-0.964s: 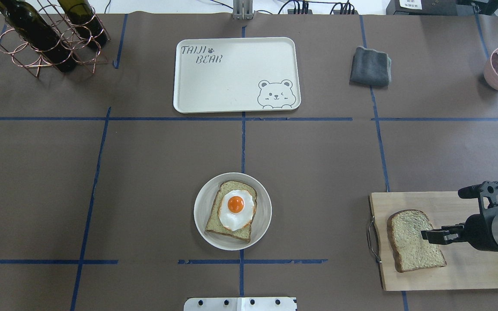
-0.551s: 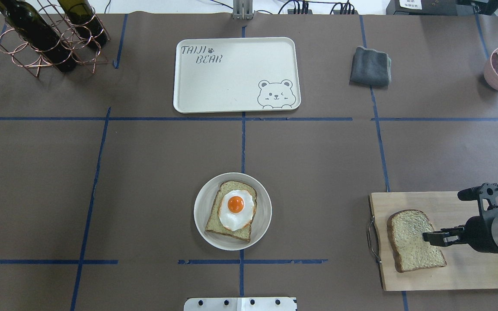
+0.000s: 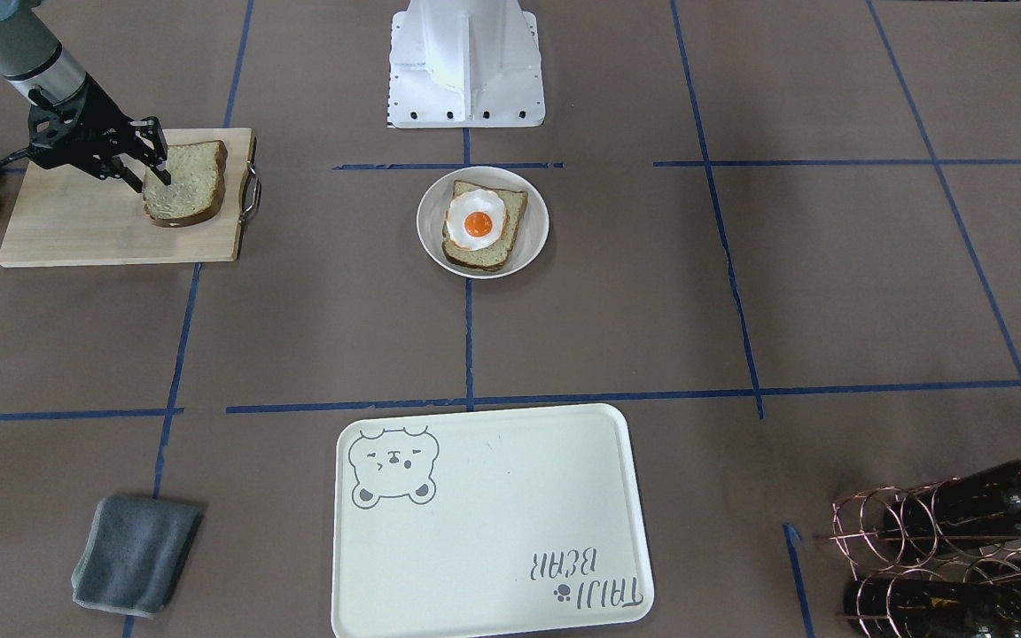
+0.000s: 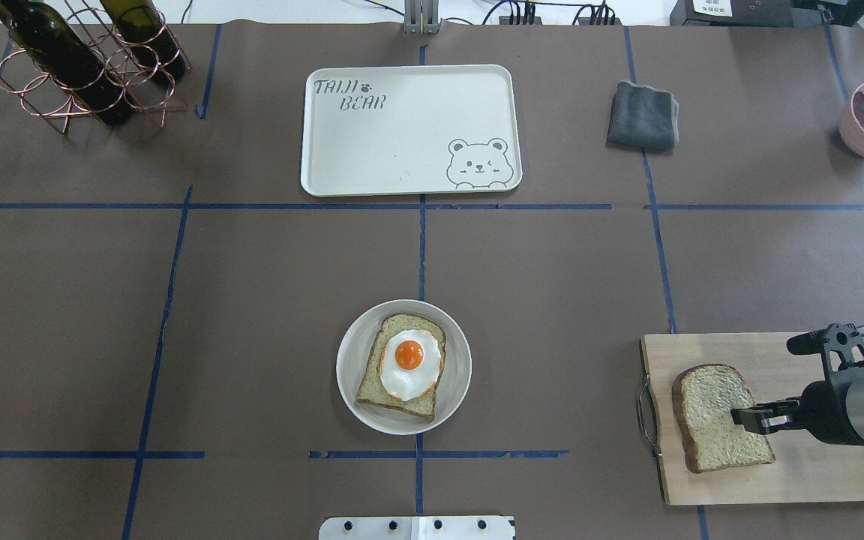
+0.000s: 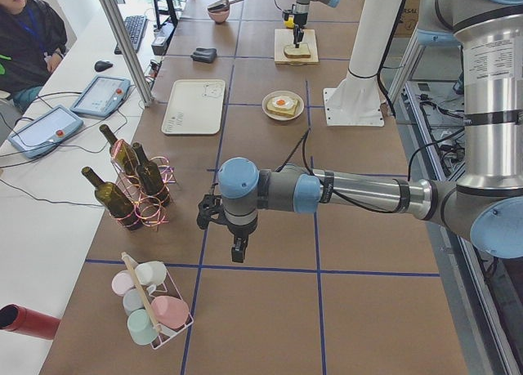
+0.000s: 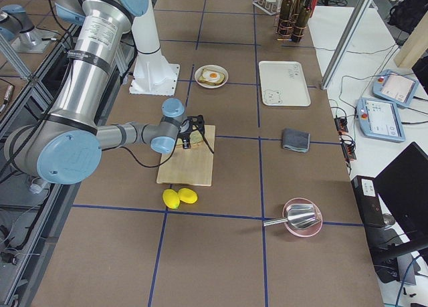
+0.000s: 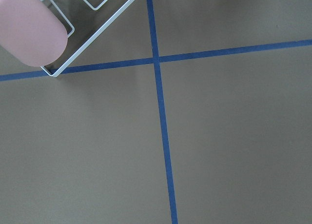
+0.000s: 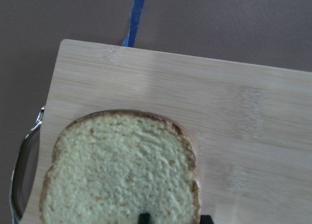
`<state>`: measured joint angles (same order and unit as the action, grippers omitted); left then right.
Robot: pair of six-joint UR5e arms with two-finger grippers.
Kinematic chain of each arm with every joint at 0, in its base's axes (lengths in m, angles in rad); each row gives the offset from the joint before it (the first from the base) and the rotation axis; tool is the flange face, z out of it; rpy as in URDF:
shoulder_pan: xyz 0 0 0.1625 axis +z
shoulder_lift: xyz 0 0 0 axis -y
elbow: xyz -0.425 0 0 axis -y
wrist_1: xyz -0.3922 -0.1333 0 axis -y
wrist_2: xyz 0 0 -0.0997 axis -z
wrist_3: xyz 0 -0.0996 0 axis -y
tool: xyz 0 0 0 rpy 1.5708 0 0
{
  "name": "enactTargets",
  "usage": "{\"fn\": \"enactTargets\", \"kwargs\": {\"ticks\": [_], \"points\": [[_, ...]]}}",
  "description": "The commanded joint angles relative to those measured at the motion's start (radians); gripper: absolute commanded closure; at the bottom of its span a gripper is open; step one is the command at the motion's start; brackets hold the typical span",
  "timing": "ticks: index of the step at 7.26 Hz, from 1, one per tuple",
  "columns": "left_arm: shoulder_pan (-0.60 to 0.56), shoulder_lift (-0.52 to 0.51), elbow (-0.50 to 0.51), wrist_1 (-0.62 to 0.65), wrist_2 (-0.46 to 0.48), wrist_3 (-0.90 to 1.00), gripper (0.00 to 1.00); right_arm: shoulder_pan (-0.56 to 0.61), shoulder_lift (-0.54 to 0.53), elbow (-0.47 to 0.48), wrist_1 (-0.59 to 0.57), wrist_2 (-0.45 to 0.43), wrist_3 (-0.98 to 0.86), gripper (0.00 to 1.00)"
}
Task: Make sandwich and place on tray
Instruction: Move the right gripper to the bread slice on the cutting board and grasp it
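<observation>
- Straddling crust edge of loose slice (image 4: 702, 405) on cutting board (image 4: 814, 360) with right gripper (image 4: 745, 418) narrowly parted, not yet clamped.
- Close softly, lift level, no dragging.
- Set squarely over egg (image 4: 409, 364) and lower slice (image 4: 372, 391) on plate (image 4: 343, 367); tray (image 4: 402, 135) well beyond, far side.

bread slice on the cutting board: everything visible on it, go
The bread slice is tan with a speckled, porous crumb and a thin dark brown crust, one end rounded and pointing away from the robot. It lies flat on the pale wooden cutting board, at the end with the metal handle. It looks whole and bare, with nothing on top. The right gripper is at its edge, jaws open and straddling the crust; contact cannot be confirmed.
</observation>
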<state>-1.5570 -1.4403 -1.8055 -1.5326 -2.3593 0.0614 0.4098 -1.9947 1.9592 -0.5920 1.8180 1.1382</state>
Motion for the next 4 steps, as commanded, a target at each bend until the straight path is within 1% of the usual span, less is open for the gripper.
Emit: {"fn": "enactTargets", "kwargs": {"ticks": [1,4], "points": [[0.000,0.000,0.000,0.000,0.000,0.000,0.00,-0.002,0.001,0.004,0.000,0.001,0.000,1.00],[0.000,0.000,0.000,0.000,0.000,0.000,0.00,0.006,-0.006,0.018,0.001,0.004,-0.002,1.00]]}}
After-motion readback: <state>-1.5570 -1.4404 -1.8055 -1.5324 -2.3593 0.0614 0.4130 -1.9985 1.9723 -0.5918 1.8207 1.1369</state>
